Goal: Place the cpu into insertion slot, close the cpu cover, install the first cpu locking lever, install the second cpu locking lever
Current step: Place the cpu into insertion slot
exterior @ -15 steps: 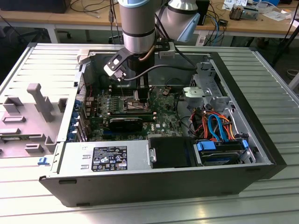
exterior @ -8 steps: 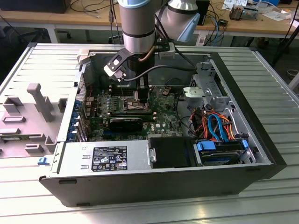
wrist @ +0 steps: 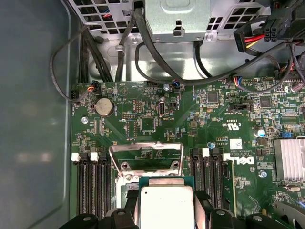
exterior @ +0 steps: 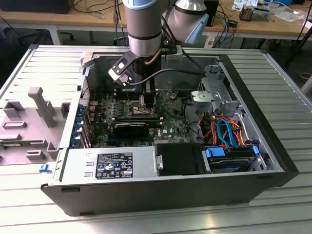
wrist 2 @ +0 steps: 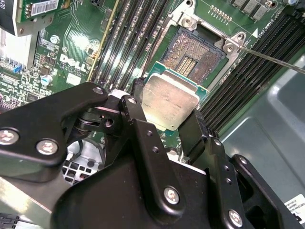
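hand [wrist 2: 167, 119]: is being clenched on the cpu [wrist 2: 170, 101] at its edges
cpu: is being held above the board [wrist: 190, 114], just beside the slot [wrist 2: 195, 55]; not yet seated
cover [wrist: 147, 144]: is being seen standing open

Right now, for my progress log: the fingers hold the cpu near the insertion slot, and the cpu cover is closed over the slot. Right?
Not quite: in the first wrist view the cpu cover stands open, swung up. The fingers do hold the cpu near the insertion slot, whose contacts lie bare in the second wrist view.
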